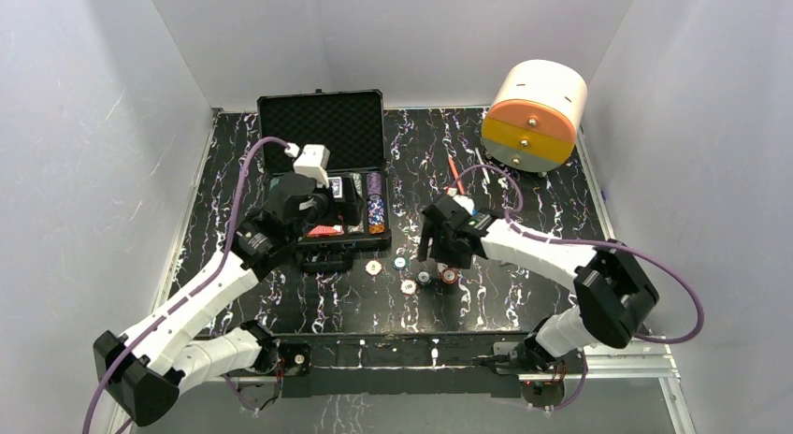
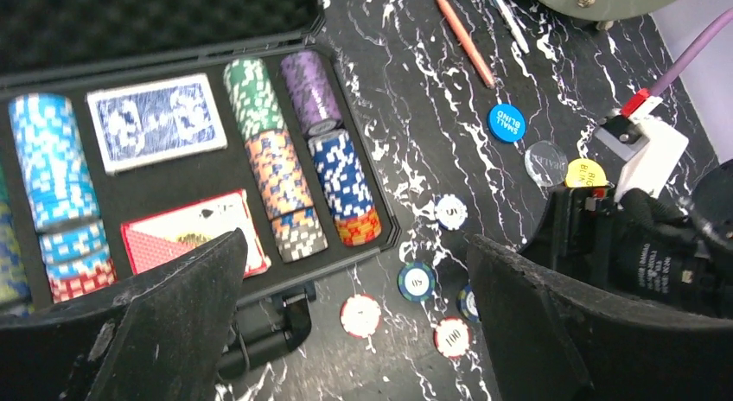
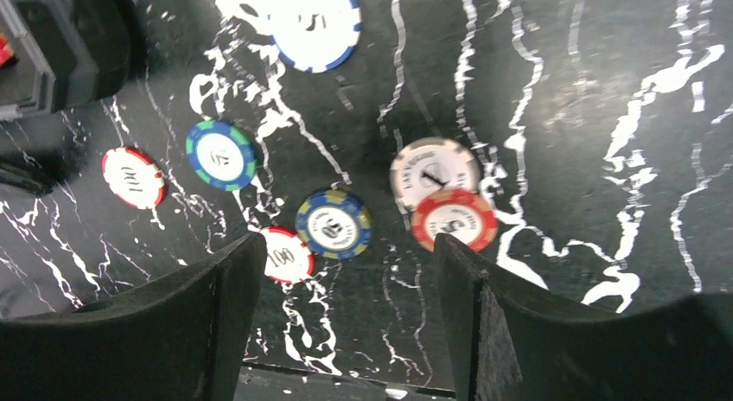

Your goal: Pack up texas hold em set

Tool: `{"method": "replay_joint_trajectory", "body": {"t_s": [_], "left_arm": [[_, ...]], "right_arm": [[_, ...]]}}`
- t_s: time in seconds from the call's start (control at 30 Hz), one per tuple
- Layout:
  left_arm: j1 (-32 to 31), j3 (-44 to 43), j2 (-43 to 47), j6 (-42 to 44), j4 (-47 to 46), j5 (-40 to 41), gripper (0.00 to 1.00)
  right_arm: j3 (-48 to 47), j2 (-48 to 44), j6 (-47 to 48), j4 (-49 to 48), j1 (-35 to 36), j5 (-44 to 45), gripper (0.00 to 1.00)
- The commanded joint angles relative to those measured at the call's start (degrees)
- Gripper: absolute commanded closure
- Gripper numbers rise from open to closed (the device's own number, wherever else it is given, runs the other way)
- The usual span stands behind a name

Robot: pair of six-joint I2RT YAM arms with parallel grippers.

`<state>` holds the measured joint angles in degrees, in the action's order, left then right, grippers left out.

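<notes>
On black white-veined table (image 1: 524,186), hard rectangular case (image 2: 173,181) lies open: egg-crate foam lid, ridged striped chip rows (image 2: 277,172), blue deck (image 2: 156,120), red deck (image 2: 194,232) flat inside. Left gripper (image 2: 354,254) over case front, jaws wide apart, empty. Right gripper (image 3: 346,245) above loose round chips (image 3: 334,222) beside case, jaws apart, nothing between.

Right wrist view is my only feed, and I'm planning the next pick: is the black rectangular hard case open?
Observer: Yes, the black foam-lined hard case is wide open.
Operator: Where is the left gripper?
Observer: The left gripper hangs open over the case's front edge.
Operator: Anything loose outside my view?
Observer: A round blue blind button lies on the table near a thin orange pen.
</notes>
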<state>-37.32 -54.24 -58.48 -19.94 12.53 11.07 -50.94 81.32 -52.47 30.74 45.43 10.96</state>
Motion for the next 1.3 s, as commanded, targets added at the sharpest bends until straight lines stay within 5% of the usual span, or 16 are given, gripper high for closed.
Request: {"method": "replay_joint_trajectory", "body": {"t_s": [0.0,0.37,0.87,0.97,1.27], "left_arm": [[0.1,2.8,6.6,-10.1,2.4,4.5,0.02],[0.1,4.1,11.0,-13.9,11.4,7.1,0.02],[0.1,5.4,11.8,-14.6,13.9,3.5,0.02],[0.1,6.0,11.4,-15.5,15.0,2.9,0.02],[0.1,10.3,9.5,-18.1,11.3,-5.4,0.02]], "right_arm": [[-5.6,4.1,-4.8,4.6,4.5,4.5,0.22],[-10.8,14.1,-12.6,9.0,9.3,6.9,0.23],[-15.3,22.9,-16.4,15.5,11.6,12.1,0.48],[-14.9,21.4,-16.4,14.3,11.6,13.1,0.60],[-11.6,6.4,-10.6,0.5,11.5,9.6,0.62]]}}
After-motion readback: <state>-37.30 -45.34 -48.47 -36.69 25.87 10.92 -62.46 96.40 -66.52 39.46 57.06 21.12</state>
